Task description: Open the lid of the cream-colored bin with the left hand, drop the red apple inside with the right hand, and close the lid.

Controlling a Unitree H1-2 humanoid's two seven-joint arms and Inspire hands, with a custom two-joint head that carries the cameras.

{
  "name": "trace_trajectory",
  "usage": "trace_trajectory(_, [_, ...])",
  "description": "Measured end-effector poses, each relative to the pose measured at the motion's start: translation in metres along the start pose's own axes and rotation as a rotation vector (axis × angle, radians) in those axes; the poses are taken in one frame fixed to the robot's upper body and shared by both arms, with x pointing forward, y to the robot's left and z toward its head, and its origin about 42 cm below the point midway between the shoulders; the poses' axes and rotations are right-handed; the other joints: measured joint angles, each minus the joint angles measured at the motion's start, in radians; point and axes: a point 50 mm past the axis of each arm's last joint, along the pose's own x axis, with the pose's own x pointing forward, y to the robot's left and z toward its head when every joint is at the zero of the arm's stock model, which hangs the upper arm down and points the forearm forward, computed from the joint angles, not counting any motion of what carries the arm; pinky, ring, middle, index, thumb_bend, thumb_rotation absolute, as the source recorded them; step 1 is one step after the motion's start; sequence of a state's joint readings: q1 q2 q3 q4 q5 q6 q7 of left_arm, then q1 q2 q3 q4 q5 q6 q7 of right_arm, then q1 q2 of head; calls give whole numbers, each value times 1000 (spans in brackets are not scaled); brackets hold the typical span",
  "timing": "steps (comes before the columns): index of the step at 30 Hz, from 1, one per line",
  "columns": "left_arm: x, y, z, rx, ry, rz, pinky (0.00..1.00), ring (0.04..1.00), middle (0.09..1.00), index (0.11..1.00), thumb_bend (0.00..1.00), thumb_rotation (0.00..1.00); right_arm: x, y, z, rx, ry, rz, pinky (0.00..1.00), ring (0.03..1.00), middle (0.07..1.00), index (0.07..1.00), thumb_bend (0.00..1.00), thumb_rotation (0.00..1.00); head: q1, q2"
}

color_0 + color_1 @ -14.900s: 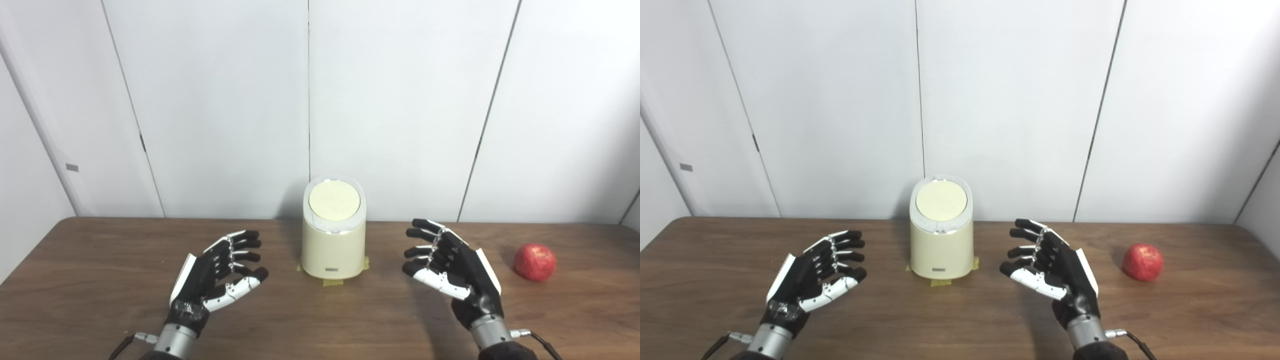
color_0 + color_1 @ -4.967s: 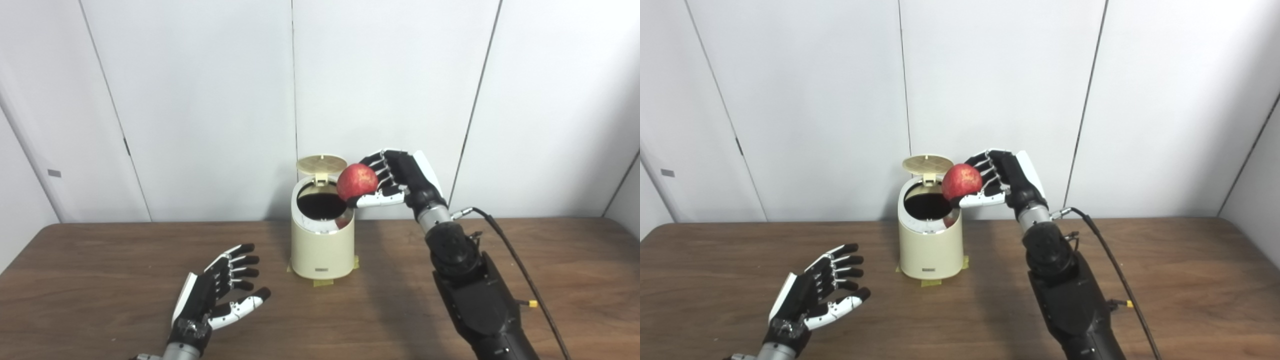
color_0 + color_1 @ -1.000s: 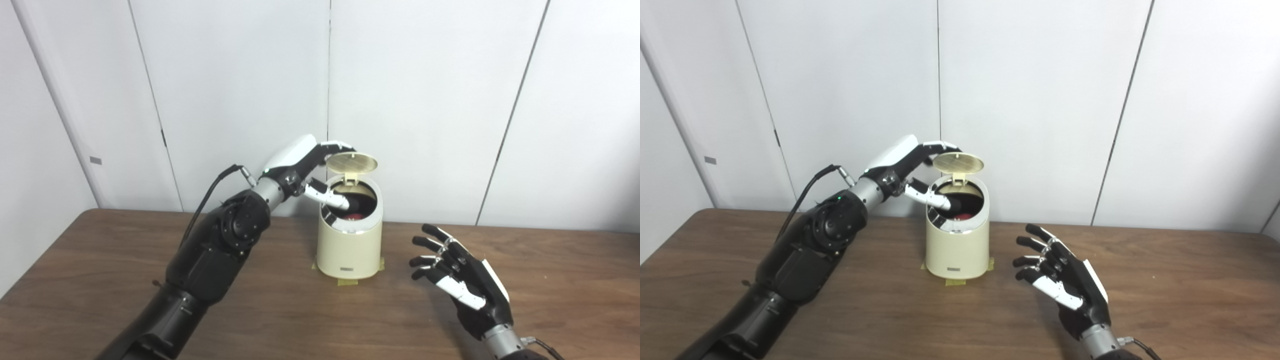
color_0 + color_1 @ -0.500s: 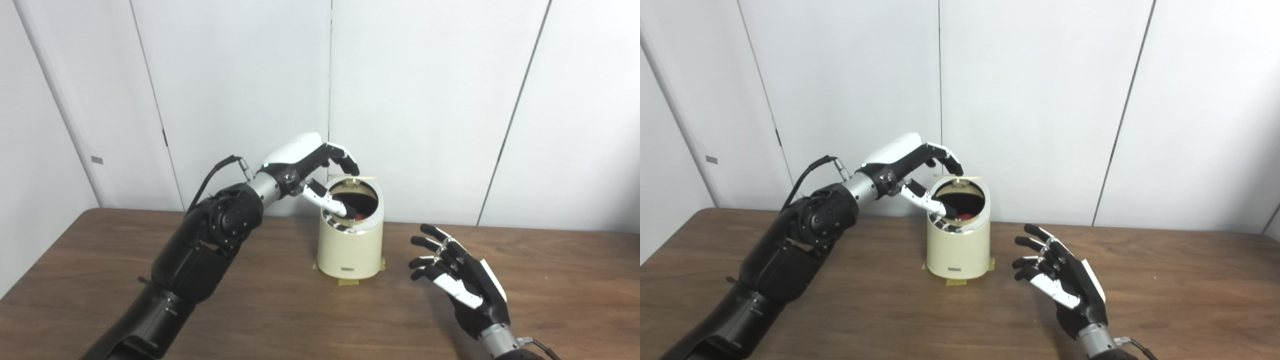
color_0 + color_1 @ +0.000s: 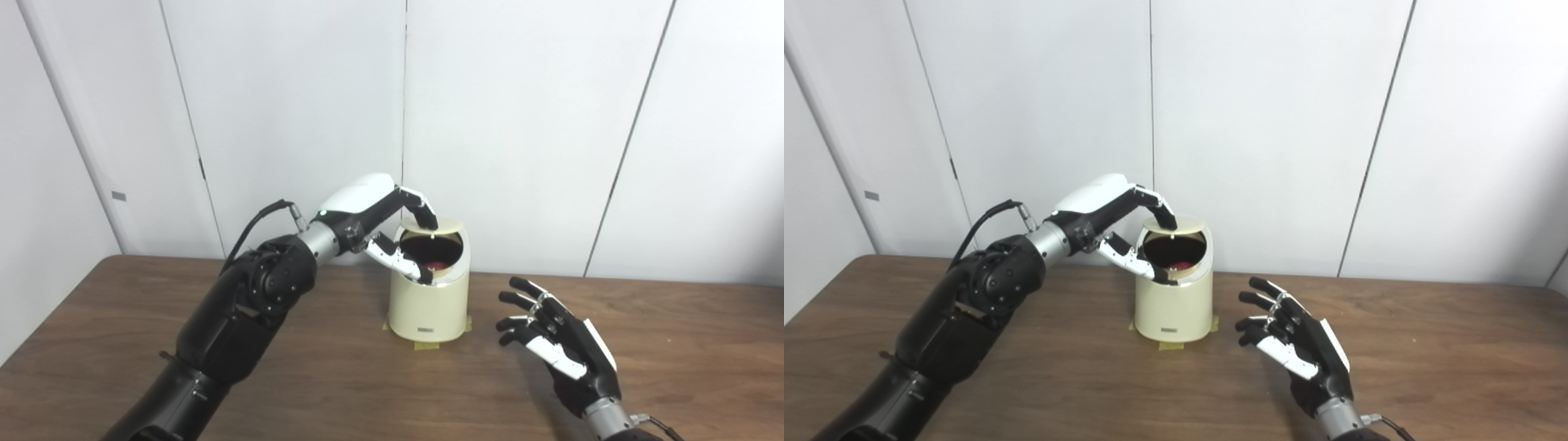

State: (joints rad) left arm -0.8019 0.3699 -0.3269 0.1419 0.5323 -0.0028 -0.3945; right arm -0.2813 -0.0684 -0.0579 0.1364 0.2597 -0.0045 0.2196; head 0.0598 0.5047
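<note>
The cream-colored bin (image 5: 427, 306) stands at the back middle of the table, taped down. Its round lid (image 5: 438, 226) is partly lowered, tilted over the dark opening. Inside the bin a bit of the red apple (image 5: 435, 266) shows. My left hand (image 5: 392, 229) is at the bin's top left: its fingers press on the lid from above and its thumb reaches across the rim below. It holds nothing. My right hand (image 5: 560, 349) hovers open and empty to the right of the bin, near the table.
The brown wooden table (image 5: 343, 380) runs wide on both sides of the bin. White wall panels (image 5: 520, 122) stand right behind the bin. Yellow tape (image 5: 422, 345) fixes the bin's base.
My left hand has pushed the lid down from nearly upright to low over the opening. The right hand has hardly moved.
</note>
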Motion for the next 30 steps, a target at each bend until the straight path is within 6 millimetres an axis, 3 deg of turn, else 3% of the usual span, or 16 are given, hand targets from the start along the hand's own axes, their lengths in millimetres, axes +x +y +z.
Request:
trace_trajectory(13, [-10, -30, -12, 26, 19, -63, 969, 799, 698, 668, 967, 330, 1, 3, 4, 1, -14, 7, 434, 552, 734, 773, 852, 338, -14, 6])
trace_trajectory(19, [-11, -38, -8, 96, 0, -53, 1000, 839, 689, 669, 957, 305, 1, 9, 8, 2, -22, 9, 446, 560, 744, 786, 858, 361, -18, 14])
trace_trajectory(22, [-11, -44, -3, 195, -26, -50, 974, 843, 693, 680, 955, 325, 1, 9, 7, 5, -22, 10, 440, 562, 745, 783, 861, 358, -20, 17])
trace_trajectory(30, [-18, -59, 15, 501, -73, -89, 1000, 918, 788, 809, 972, 366, 1, 9, 7, 8, -6, 6, 434, 559, 734, 774, 865, 368, -23, 20])
